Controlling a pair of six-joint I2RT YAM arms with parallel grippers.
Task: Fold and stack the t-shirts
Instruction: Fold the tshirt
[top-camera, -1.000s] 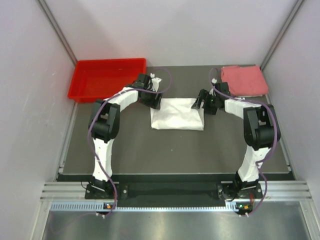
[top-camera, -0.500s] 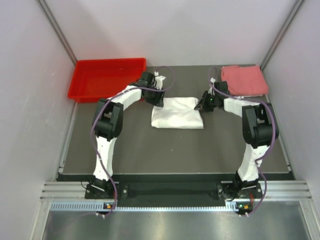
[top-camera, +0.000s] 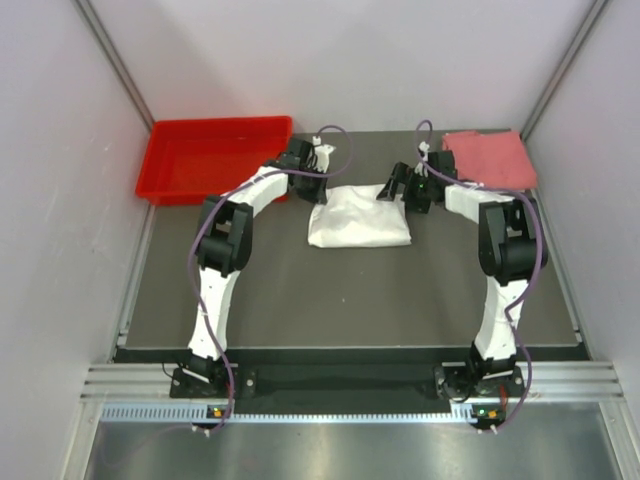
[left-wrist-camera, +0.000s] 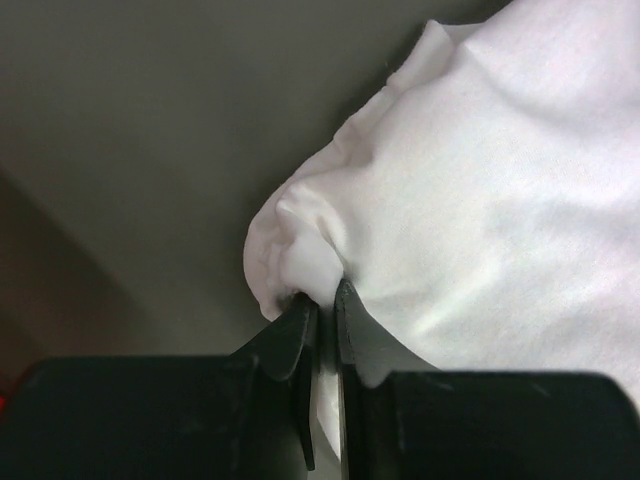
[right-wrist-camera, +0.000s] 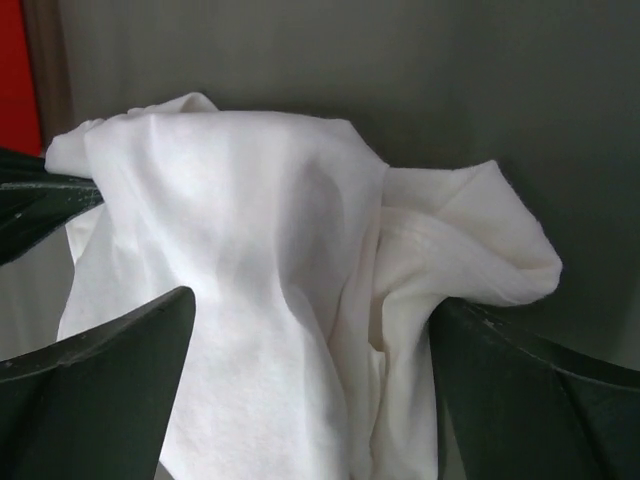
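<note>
White shirt (top-camera: 360, 218) lies bunched mid-table; pink shirt (top-camera: 490, 160) sits folded flat at the far right corner, well apart from it. Left gripper (left-wrist-camera: 320, 300) is clamped on the white shirt's far left corner, a fold of cloth pinched between the closed fingers. Right gripper (right-wrist-camera: 310, 300) is at the far right corner with fingers spread wide and cloth bunched between them. Red bin (top-camera: 215, 158) sits far left.

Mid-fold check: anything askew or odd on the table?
The white t-shirt is bunched, not flat: the left tool pinches one far corner, while the right tool sits open around rumpled cloth.
</note>
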